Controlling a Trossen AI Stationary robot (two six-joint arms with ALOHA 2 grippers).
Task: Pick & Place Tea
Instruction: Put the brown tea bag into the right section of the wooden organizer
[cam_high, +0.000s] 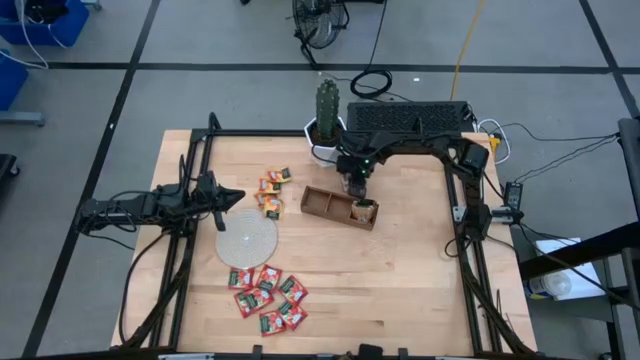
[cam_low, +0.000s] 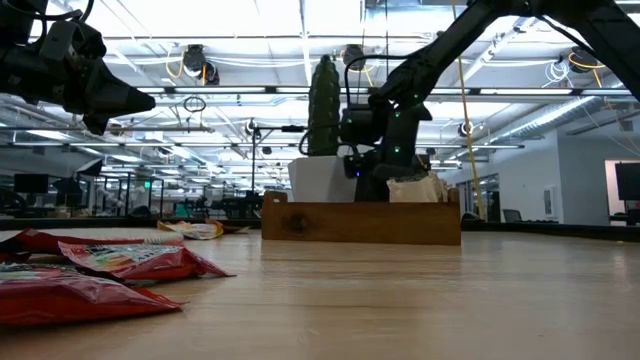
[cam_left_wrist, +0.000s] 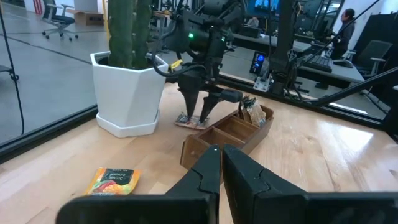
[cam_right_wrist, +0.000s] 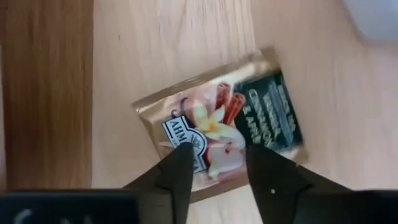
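Observation:
A whitish sachet with dark print (cam_right_wrist: 236, 124) lies flat on the table between the brown tray (cam_high: 340, 207) and the white cactus pot (cam_high: 327, 125). My right gripper (cam_right_wrist: 217, 155) is open and points down over the sachet's near edge, one finger on each side of its printed middle. It also shows in the left wrist view (cam_left_wrist: 199, 118). More whitish sachets (cam_left_wrist: 252, 112) stand in the tray's right compartment. My left gripper (cam_high: 232, 195) is shut and empty, in the air above the table's left side. Orange-yellow sachets (cam_high: 271, 192) and red sachets (cam_high: 268, 295) lie on the table. My right gripper comes at the whitish sachet from above with its fingers (cam_left_wrist: 189, 106) pointing down. Its fingertips are at the sachet's surface (cam_right_wrist: 205, 146), but I cannot tell whether they touch it. The sachet lies flat on the table.
A round pale grey disc (cam_high: 247, 240) lies left of centre, between the two sachet piles. The cactus pot stands close behind my right gripper. A black box (cam_high: 405, 118) sits at the far edge. The table's near right part is bare wood (cam_high: 400, 290).

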